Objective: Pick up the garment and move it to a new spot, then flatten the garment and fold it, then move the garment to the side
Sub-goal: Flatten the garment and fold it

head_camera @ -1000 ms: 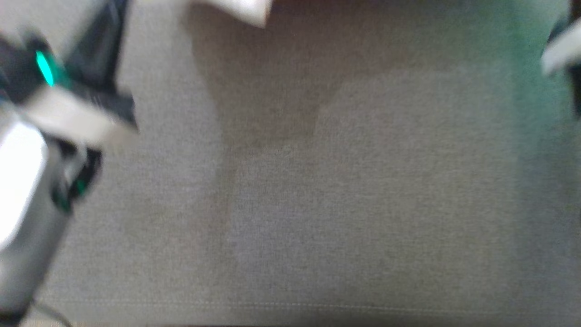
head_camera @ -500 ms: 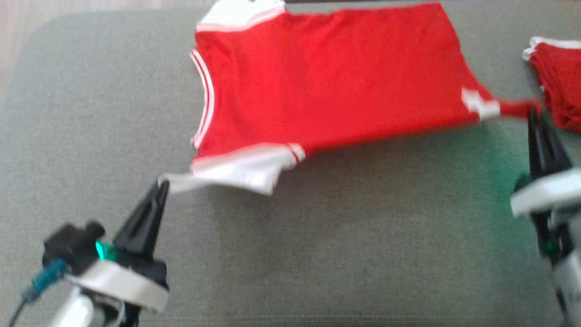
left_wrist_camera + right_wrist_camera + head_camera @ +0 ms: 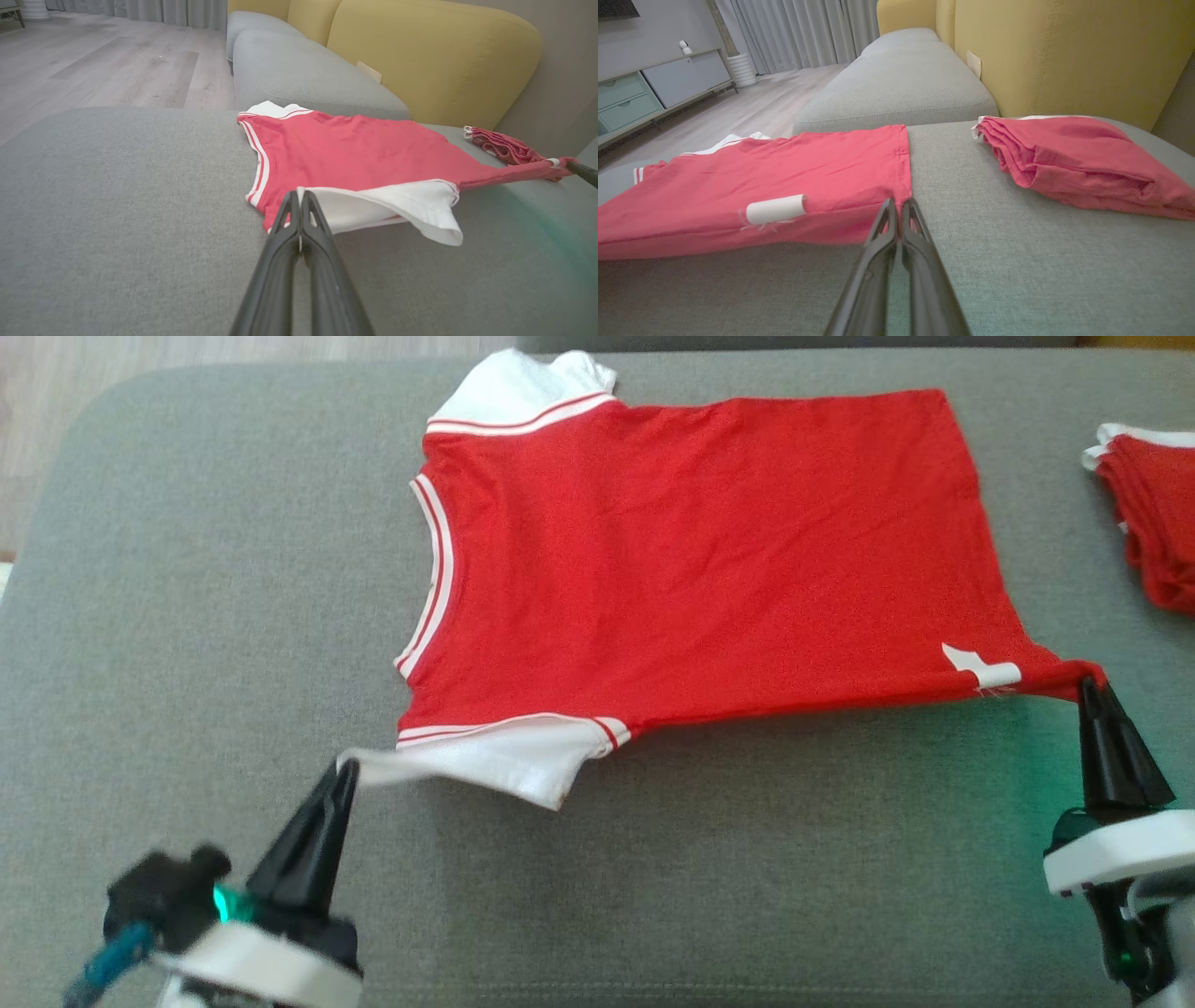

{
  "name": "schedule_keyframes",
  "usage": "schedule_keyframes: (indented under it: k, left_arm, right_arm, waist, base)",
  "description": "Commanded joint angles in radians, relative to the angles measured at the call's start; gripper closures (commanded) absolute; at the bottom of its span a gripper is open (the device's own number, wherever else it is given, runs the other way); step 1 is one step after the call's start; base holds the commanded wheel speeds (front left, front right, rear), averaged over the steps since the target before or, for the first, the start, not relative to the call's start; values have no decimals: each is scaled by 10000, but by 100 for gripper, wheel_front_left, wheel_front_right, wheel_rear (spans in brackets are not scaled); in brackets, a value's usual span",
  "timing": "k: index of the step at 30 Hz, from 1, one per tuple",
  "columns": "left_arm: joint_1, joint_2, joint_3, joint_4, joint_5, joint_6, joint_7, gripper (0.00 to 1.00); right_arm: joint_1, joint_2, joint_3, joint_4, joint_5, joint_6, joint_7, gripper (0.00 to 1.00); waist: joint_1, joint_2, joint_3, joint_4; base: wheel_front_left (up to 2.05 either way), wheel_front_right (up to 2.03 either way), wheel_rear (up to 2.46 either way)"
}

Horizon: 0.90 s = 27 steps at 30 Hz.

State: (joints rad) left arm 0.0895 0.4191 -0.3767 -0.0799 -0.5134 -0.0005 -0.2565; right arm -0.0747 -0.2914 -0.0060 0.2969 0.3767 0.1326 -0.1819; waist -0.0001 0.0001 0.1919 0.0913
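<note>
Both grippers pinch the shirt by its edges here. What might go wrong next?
The left gripper holds only the tip of the white sleeve, so it may slip free under tension. The right gripper stretches a hem corner of the red shirt taut near the folded red pile, which a sideways pull might disturb.

Our left gripper (image 3: 344,770) has two long, tapering black fingers (image 3: 303,859) on a white collar (image 3: 257,969), with a green light (image 3: 222,901) and a teal cable (image 3: 103,963) beside it. Our right gripper (image 3: 1089,686) looks the same: black fingers, white collar, green glow.
</note>
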Motion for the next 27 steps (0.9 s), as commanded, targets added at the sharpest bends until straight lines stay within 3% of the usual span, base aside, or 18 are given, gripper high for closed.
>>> schedule_keyframes:
  k: [1,15,27]
  left_arm:
    - [-680,98,513,-216,-53,-12,-49,100]
    - [-4905,-712,-7,2970,270,-1018,-51,100]
    - [-7168,-890,-230,4654,951,-1286,-52,100]
  right_arm:
    - [-276,-168,71,-295,-50,-19,48,100]
    - [-2154,-279,-68,527,-1042,-19,554,100]
    - [-3586,-434,309,1235,-1490,-19,627,100]
  waist:
    - [1,-1,93,49]
    - [1,-1,1419,239]
    - [1,-1,2340,127]
  base:
    - [0,0,0]
    - [0,0,0]
    - [0,0,0]
